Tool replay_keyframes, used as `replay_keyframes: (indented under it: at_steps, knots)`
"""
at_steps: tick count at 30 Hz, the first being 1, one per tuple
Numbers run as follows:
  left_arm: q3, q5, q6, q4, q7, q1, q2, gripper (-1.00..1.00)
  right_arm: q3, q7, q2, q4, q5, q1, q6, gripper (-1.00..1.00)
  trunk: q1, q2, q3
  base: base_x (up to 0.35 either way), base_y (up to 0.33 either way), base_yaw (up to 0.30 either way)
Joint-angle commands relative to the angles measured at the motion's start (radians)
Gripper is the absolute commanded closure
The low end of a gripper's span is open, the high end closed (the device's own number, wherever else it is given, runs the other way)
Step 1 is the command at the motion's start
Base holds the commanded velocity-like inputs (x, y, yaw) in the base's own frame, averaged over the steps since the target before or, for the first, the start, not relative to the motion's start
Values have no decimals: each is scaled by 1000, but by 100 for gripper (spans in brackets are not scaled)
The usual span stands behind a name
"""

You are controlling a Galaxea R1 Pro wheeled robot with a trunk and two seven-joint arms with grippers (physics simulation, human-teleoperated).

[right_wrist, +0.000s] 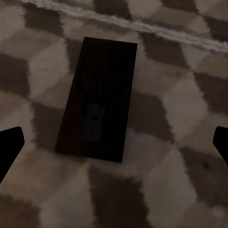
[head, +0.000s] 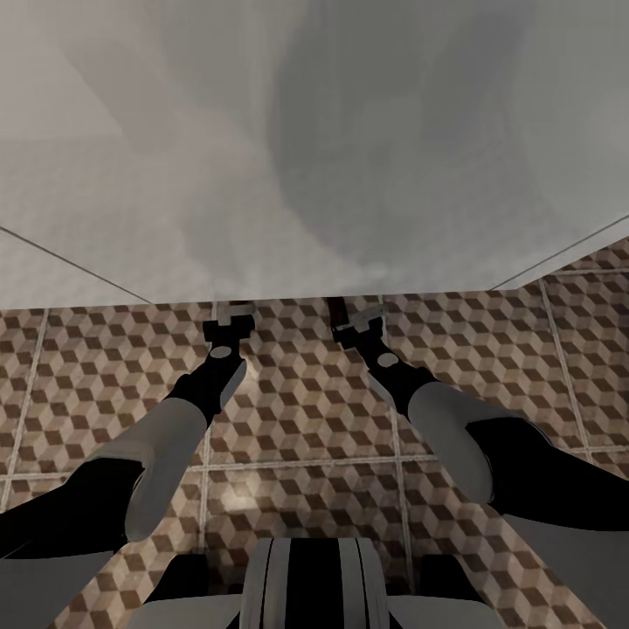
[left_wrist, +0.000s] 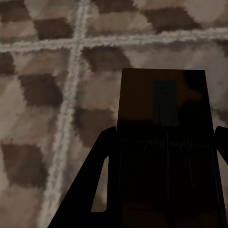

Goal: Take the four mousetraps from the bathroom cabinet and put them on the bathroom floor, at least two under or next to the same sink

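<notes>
Under the big white sink (head: 314, 148) that looms at 12 o'clock in the head view, both arms reach down to the cube-pattern floor (head: 297, 411). Left gripper (left_wrist: 161, 142) is clamped on a dark mousetrap (left_wrist: 164, 102). Right gripper (right_wrist: 114, 142) has its fingers spread wide, with another mousetrap (right_wrist: 99, 111) lying flat on the tiles between them, touching neither finger.

head: looks down, forward | wrists: close above bathroom floor (head: 297, 411) (shared by all)
</notes>
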Motion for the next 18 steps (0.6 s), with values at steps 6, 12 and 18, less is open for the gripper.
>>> replay_keyframes:
  at_steps: [6, 12, 18]
  knots:
    - [-5, -8, 0, 2, 10, -1, 0, 100, 6, -5, 0, 1, 2, -1, -3, -100, 0, 0, 0, 0, 0, 0]
    - [-4, -9, 0, 1, 10, -1, 0, -100, 6, -5, 0, 2, 2, -1, -3, -100, 0, 0, 0, 0, 0, 0]
    - [-3, -9, 0, 0, 10, -1, 0, -100, 6, -5, 0, 5, 2, -1, -3, -100, 0, 0, 0, 0, 0, 0]
